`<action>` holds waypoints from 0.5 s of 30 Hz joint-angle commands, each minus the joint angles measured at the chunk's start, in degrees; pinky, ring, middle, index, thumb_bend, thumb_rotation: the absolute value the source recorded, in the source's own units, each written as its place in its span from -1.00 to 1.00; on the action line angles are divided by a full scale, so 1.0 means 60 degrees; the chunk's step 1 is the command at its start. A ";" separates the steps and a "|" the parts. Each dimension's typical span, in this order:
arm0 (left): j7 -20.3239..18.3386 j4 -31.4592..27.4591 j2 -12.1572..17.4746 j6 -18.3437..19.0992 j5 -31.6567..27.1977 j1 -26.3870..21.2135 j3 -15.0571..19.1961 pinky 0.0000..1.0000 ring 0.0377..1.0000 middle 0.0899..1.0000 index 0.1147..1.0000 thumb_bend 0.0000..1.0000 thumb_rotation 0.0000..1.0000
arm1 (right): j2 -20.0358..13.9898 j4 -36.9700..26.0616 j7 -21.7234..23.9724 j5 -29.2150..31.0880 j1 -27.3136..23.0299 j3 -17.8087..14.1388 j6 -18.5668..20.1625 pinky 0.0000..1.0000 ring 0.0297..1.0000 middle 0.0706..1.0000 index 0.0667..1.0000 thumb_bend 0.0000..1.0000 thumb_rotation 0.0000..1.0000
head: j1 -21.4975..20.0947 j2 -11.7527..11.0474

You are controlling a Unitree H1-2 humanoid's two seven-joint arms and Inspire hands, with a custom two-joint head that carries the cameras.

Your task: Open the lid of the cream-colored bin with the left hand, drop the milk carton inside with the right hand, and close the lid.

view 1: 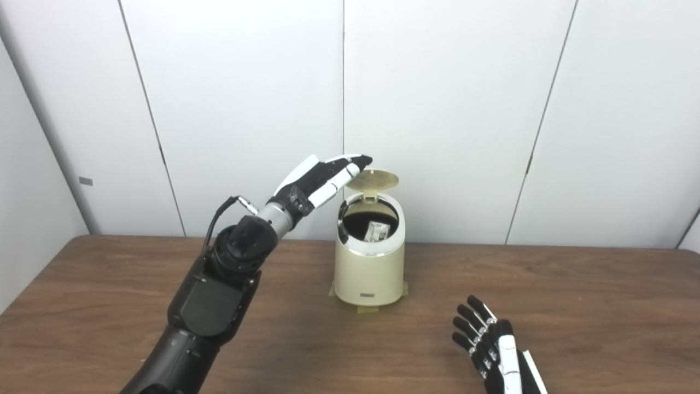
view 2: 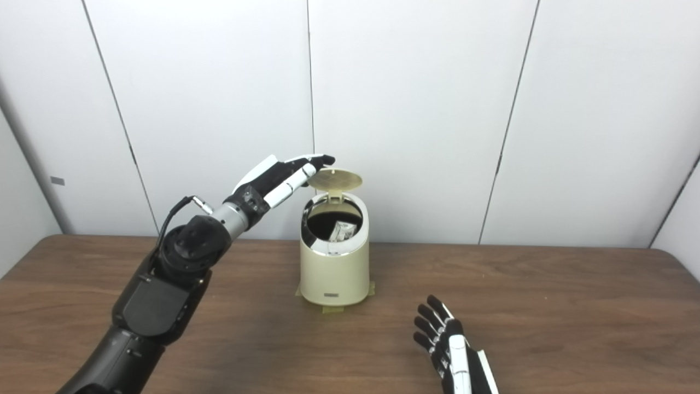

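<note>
On the brown table (view 1: 574, 284) the cream-colored bin (view 1: 369, 273) stands open, its round lid (view 1: 373, 179) tipped up at the back hinge, and the milk carton (view 1: 377, 231) already lies inside the dark opening. The left hand (view 1: 320, 180) is raised beside the lid's left edge, fingers stretched out together and holding nothing, their tips at or just short of the rim, so closing looks like its job: a push forward and down. The right hand (view 1: 492, 345) hovers empty near the table's front edge, fingers spread, well apart from the bin.

Left robot hand (view 1: 320, 178) raised, right robot hand (view 1: 489, 342) seemingly open
</note>
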 commanded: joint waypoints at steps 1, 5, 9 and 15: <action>-0.0086 -0.0372 0.0215 -0.0431 0.0316 -0.0615 -0.0136 0.95 0.89 0.71 0.76 -0.16 1.00 | 0.0011 -0.0158 -0.0025 0.0026 0.0071 -0.0022 -0.0306 0.66 0.72 0.74 0.79 0.17 1.00 | -0.0009 0.0026; -0.0293 -0.0794 0.0493 -0.0440 0.0916 -0.0542 -0.0507 0.96 0.90 0.74 0.70 -0.13 1.00 | 0.0000 -0.0292 -0.0037 0.0076 0.0078 -0.0067 -0.0204 0.65 0.71 0.74 0.80 0.14 1.00 | -0.0039 0.0087; -0.0393 -0.1304 0.0901 -0.0585 0.2033 -0.0523 -0.1093 0.74 0.80 0.75 0.68 -0.01 1.00 | 0.0002 -0.0316 -0.0108 0.0024 0.0026 -0.0101 -0.0135 0.63 0.71 0.75 0.80 0.12 1.00 | -0.0070 0.0183; -0.0240 -0.1523 0.1464 -0.1793 0.3759 -0.0597 -0.1861 0.65 0.73 0.69 0.61 -0.08 1.00 | -0.0010 -0.0299 -0.0196 -0.0012 -0.0020 -0.0064 0.0015 0.59 0.69 0.73 0.79 0.14 1.00 | -0.0052 0.0309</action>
